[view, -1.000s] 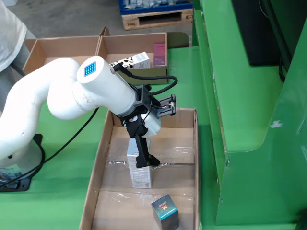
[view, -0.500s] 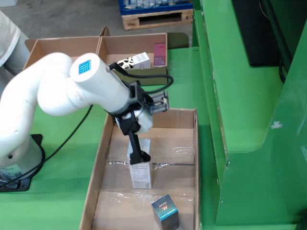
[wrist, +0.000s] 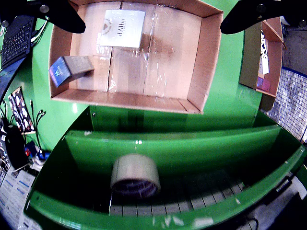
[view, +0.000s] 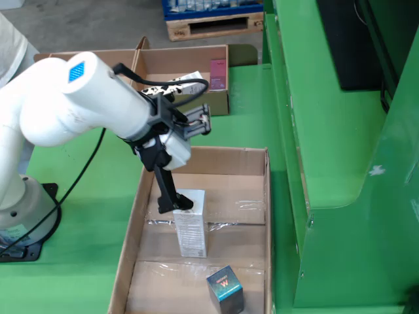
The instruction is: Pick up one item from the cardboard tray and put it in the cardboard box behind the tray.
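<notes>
Gripper: black two-finger gripper (view: 171,204) spread wide, holding nothing.
Carton: tall white carton (view: 190,222) mid shallow cardboard tray (view: 127,255).
Cube: small blue-grey cube box (view: 224,288) at tray's near edge.

Both views are bright and evenly lit from above, with soft shadows. In the riding view the clear packing tape on the floor of the cardboard tray (wrist: 158,52) throws white glare, strongest just beside the white carton (wrist: 123,28) – the same sheen shows in the still view on the tray (view: 252,196) as thin bright streaks near the carton (view: 190,222). The riding view is strongly fisheye: the tray's walls bow and the green trough (wrist: 192,158) below it curves; the dark end effector fingers (wrist: 60,14) at the top corners are blurred silhouettes. The still view is sharp and undistorted
</notes>
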